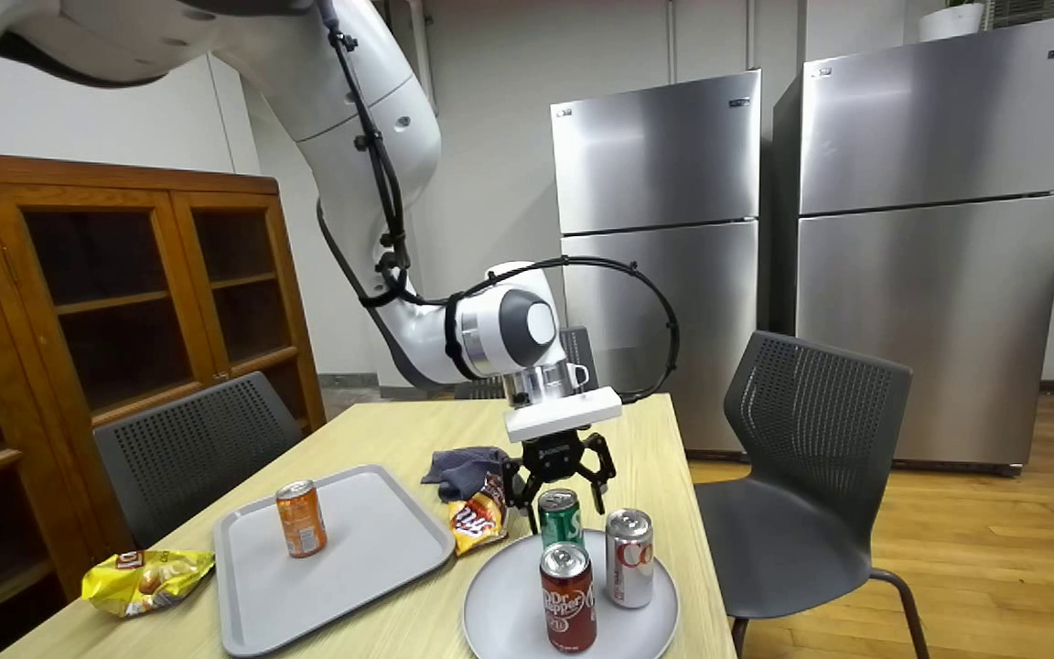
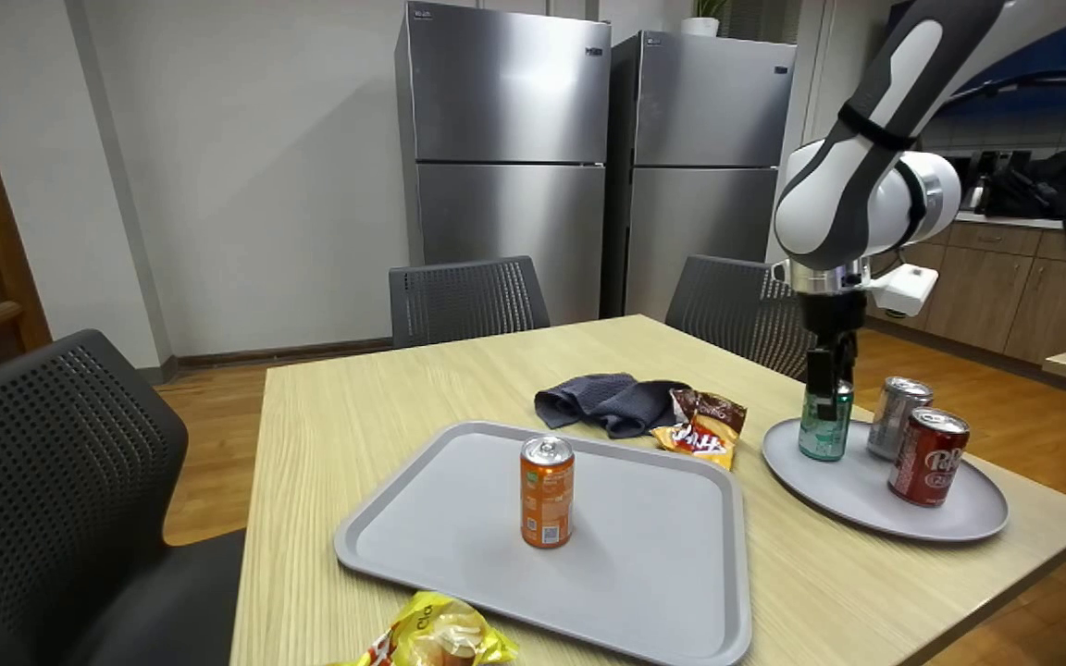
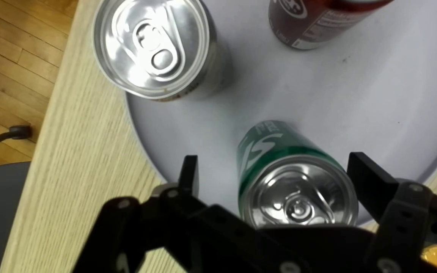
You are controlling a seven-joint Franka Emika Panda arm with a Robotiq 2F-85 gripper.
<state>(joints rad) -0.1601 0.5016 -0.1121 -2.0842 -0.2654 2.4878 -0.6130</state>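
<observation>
- The fingers (image 3: 189, 174) stand wide apart, one on each side of the green can (image 3: 296, 182), and do not grip it.
- In the wrist view a clear gap shows between the can and the finger on the left; the finger on the right is so close that I cannot tell whether it touches.
- The green can stands upright on a round gray plate (image 1: 509, 586), near the rim.
- A silver can (image 1: 629, 558) and a dark red can (image 1: 568, 599) stand upright on the same plate, apart from the green one.
- An orange can (image 2: 547, 495) stands upright on a gray tray (image 2: 644, 555) near the plate.
- An orange-and-brown snack bag (image 2: 704, 427) lies on the tabletop (image 2: 422, 398) beside a dark cloth (image 2: 602, 402).
- A yellow snack bag (image 1: 149, 582) lies by the tray's edge.
- Two refrigerators (image 1: 655, 275) stand beyond the tabletop in both exterior views.
</observation>
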